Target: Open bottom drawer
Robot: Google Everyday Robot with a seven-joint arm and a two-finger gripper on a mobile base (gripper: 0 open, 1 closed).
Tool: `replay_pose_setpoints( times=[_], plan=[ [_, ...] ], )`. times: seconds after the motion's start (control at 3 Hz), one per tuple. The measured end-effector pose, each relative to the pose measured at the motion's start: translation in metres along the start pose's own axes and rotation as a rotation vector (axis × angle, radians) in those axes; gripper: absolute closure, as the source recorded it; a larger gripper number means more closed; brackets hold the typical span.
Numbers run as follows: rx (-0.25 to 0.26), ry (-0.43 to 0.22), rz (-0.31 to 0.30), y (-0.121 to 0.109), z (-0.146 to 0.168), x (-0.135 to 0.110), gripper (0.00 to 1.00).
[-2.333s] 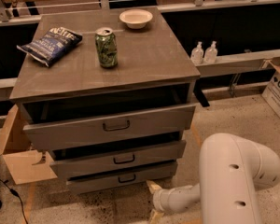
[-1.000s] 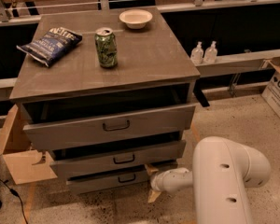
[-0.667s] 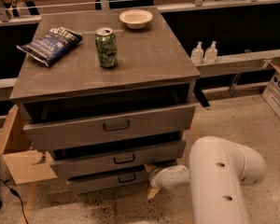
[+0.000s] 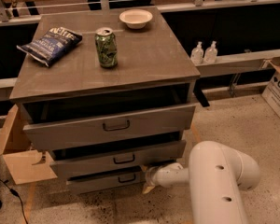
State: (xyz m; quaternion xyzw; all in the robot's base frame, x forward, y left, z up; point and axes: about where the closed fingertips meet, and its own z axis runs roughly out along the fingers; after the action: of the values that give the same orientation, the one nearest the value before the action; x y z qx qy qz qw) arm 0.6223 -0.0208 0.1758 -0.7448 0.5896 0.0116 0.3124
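Observation:
The grey cabinet [image 4: 107,64] has three drawers, all pulled out a little. The bottom drawer [image 4: 95,182] has the shortest, narrowest front, with a small dark bar handle [image 4: 127,177] at its centre. My white arm reaches in from the lower right. My gripper [image 4: 147,180] is at the bottom drawer's right end, just right of the handle and low by the floor. Its tips are visible by the drawer's edge.
On the cabinet top lie a blue chip bag [image 4: 50,43], a green can [image 4: 106,47] and a white bowl [image 4: 136,17]. Two small bottles [image 4: 203,52] stand on a ledge to the right. A cardboard box [image 4: 279,90] is far right; an open box [image 4: 18,148] is left.
My arm has moved left, bringing the gripper from the floor area right of the cabinet to the bottom drawer's right end. The drawers look unchanged.

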Motion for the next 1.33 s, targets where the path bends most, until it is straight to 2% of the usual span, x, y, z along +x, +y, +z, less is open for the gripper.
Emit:
replay_pose_setpoints(
  times=[0.33,0.67,1.0,1.33],
  plan=[
    [-0.012,-0.019,-0.007,0.002,0.006,-0.004,0.40],
    [-0.048,-0.057,0.001,0.012,-0.008,-0.015,0.64],
    [-0.100,-0.096,0.060,0.036,-0.038,-0.024,0.87],
    [-0.212,-0.157,0.132,0.079,-0.068,-0.053,0.86]
  ],
)
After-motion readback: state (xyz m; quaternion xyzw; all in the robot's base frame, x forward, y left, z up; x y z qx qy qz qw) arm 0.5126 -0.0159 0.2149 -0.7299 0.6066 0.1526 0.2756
